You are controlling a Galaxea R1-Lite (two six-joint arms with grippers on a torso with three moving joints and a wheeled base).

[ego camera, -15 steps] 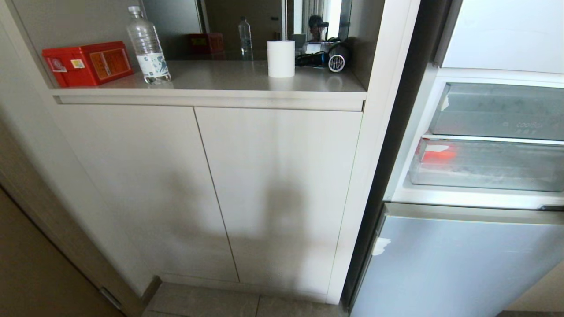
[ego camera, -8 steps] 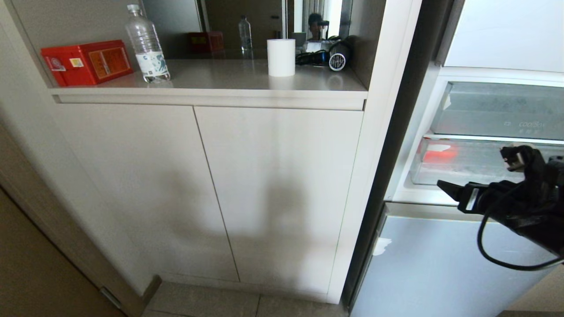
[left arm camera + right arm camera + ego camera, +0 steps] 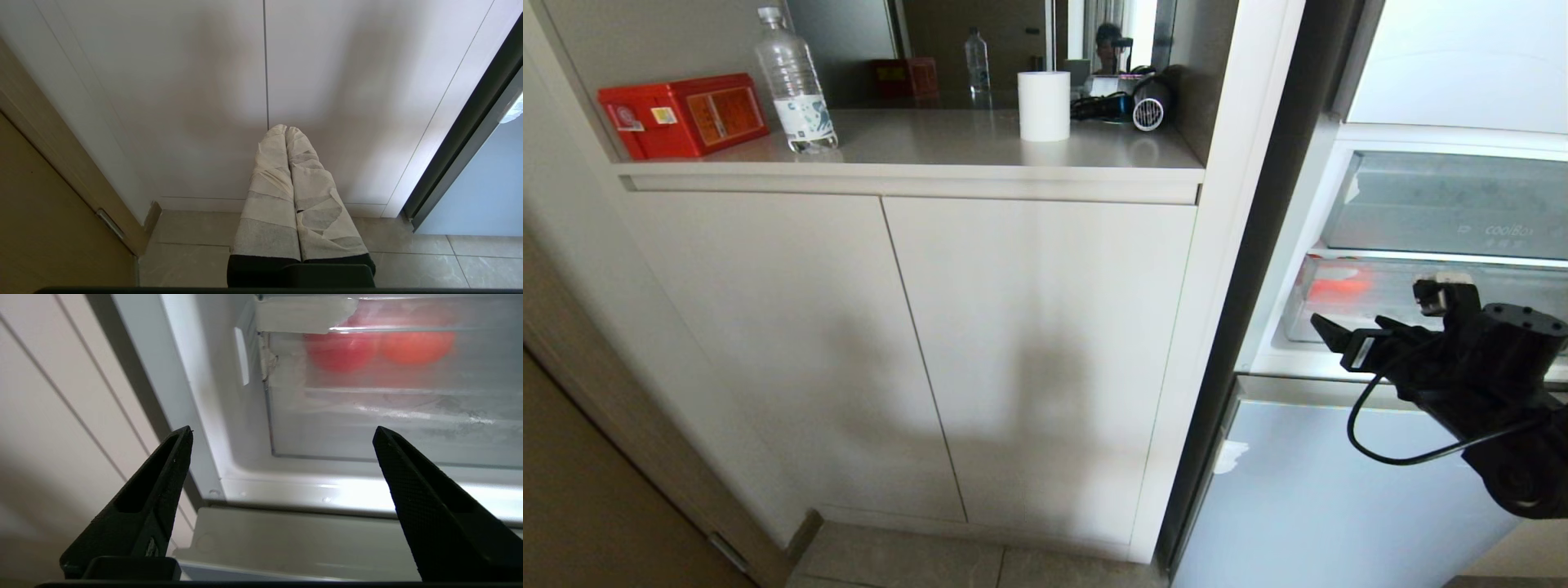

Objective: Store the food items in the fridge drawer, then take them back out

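Right wrist view: two red food items (image 3: 378, 345) inside fridge drawer (image 3: 392, 416).

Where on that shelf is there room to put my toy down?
The shelf is bare between the water bottle and the white roll. Its ends are crowded: the red box on one side, the hair dryer on the other.

Fridge drawer (image 3: 1429, 314) cut off by the head view's right edge and partly covered by the right gripper (image 3: 1376, 314). Food items (image 3: 378, 347) seen as round red and orange shapes through clear plastic, the red one partly hidden behind white tape (image 3: 304, 312), exact kind hard to tell. Left gripper (image 3: 286, 130) wrapped in pale tape, base cut off at the frame's lower edge.
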